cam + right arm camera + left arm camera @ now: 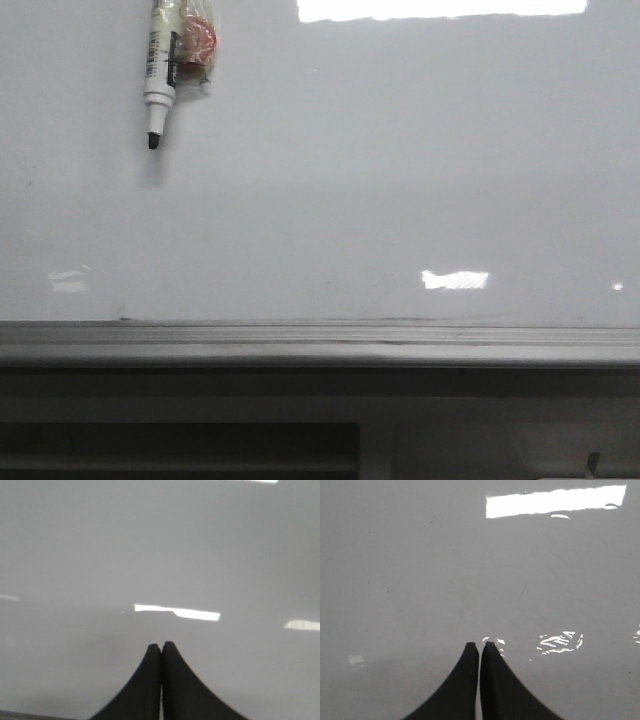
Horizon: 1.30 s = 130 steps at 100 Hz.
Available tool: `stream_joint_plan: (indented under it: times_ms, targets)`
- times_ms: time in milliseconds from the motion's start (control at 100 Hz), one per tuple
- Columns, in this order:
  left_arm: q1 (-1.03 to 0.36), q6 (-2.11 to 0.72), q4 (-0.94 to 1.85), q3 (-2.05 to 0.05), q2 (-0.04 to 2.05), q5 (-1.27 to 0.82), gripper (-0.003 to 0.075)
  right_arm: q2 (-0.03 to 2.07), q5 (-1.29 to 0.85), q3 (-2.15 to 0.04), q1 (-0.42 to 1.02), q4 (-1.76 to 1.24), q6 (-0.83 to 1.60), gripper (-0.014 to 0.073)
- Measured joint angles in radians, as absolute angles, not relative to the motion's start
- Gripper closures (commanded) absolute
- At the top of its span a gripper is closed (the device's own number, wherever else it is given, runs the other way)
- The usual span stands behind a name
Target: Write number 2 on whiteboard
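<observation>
The whiteboard (pixel 380 180) fills the front view, glossy pale grey with bright reflections and a grey tray ledge (pixel 320 342) along its lower edge. No number 2 shows on it. A white marker pen with a black tip (pixel 157 75) lies at the board's far left, tip towards me. Neither gripper shows in the front view. In the left wrist view my left gripper (pixel 480 645) is shut and empty over the bare whiteboard (pixel 420 570). In the right wrist view my right gripper (pixel 161 645) is shut and empty over the whiteboard (pixel 150 555).
A small clear plastic bag with something red inside (pixel 195 45) lies against the marker pen. A short thin dark mark (pixel 521 593) shows on the board in the left wrist view. Below the ledge there is a dark frame (pixel 200 440).
</observation>
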State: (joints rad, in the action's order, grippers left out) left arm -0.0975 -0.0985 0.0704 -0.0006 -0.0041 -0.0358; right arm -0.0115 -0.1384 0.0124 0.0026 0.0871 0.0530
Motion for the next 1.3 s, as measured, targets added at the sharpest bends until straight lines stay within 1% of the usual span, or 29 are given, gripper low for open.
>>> stream_joint_plan:
  times_ms: [919,1059,1299]
  targets:
    - [-0.097,-0.099,0.080,-0.001,-0.004,-0.036,0.0740,-0.011,-0.137,0.012,0.003,0.060,0.053,0.0650]
    - [-0.097,-0.099,0.161,-0.001,-0.004,-0.034,0.0740,-0.011,-0.128,0.012,0.003,-0.051,0.053,0.0650]
    - [-0.097,-0.099,0.452,-0.001,-0.004,-0.019,0.0740,-0.011,-0.076,0.012,0.003,-0.260,0.053,0.0650]
